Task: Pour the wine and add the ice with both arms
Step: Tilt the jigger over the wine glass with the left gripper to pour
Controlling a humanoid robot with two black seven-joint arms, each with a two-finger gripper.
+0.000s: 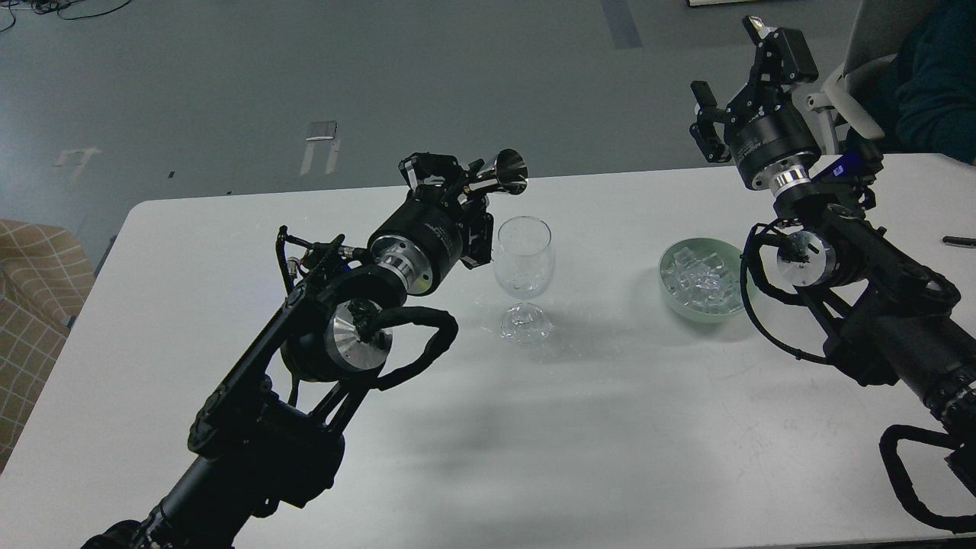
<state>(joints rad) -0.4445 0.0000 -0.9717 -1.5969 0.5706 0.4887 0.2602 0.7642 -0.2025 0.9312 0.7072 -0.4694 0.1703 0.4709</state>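
A clear stemmed glass [523,263] stands upright at the middle of the white table [595,427]. My left gripper [457,191] is shut on a shiny metal measuring cup [503,172], tipped on its side with its mouth just above and left of the glass rim. The ice [695,278] is a heap of clear cubes in a pale green bowl [669,300] right of the glass. My right gripper [736,69] is open and empty, raised above the table's far edge, behind the bowl.
A black pen [958,241] lies at the table's right edge. A person in dark clothes on a white chair [926,76] sits at the far right. A tan checked cushion [34,305] is beyond the left edge.
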